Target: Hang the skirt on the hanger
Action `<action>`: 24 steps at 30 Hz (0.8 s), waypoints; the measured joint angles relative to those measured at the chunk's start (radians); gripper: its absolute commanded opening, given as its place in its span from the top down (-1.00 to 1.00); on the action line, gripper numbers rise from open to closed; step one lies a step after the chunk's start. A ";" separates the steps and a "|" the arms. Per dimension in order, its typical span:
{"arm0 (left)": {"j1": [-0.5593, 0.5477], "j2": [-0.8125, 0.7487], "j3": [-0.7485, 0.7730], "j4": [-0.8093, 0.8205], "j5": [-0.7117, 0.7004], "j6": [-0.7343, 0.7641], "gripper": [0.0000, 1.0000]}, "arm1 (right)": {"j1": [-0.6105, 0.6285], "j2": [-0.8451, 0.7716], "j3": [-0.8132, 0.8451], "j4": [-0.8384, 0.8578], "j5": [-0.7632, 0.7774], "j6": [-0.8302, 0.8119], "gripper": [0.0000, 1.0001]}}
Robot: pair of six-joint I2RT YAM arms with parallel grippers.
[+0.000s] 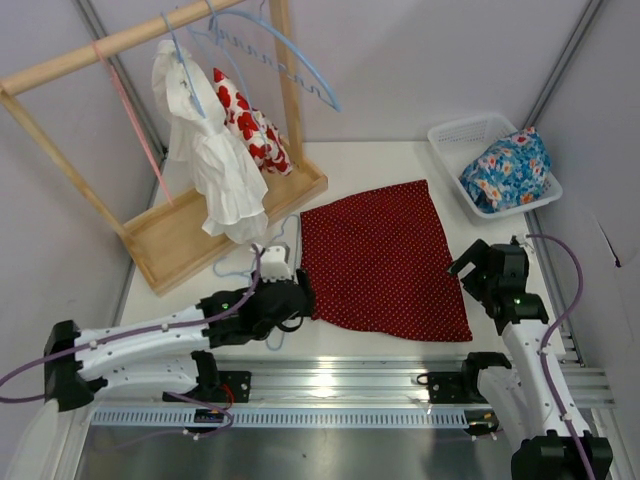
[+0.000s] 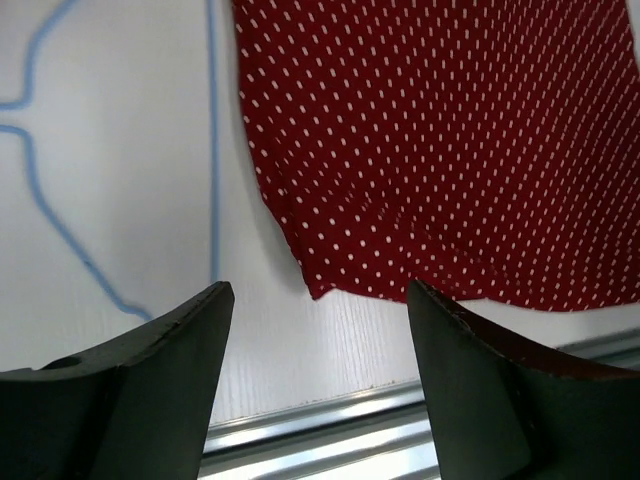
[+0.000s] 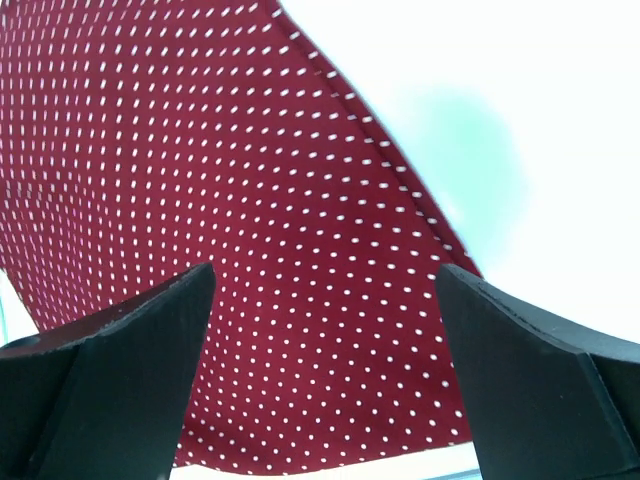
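Note:
The dark red polka-dot skirt (image 1: 385,262) lies flat on the white table. It also shows in the left wrist view (image 2: 450,150) and fills the right wrist view (image 3: 200,200). The thin pale-blue hanger (image 1: 232,270) lies on the table left of the skirt; its wire (image 2: 212,150) runs beside the skirt's left edge, partly hidden under my left arm. My left gripper (image 1: 303,298) is open and empty, low over the skirt's near left corner (image 2: 320,290). My right gripper (image 1: 462,272) is open and empty above the skirt's near right edge (image 3: 325,272).
A wooden rack (image 1: 150,30) with a tray base (image 1: 200,235) stands at the back left, holding a white garment (image 1: 215,160), a red-blotched cloth (image 1: 250,120), a pink hanger (image 1: 130,110) and a wavy blue hanger (image 1: 290,60). A white basket (image 1: 465,135) with a blue floral garment (image 1: 505,170) sits back right.

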 measured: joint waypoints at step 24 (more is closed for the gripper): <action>0.020 0.308 -0.206 0.398 0.170 0.185 -0.01 | -0.023 -0.086 -0.145 -0.138 0.075 0.299 -0.65</action>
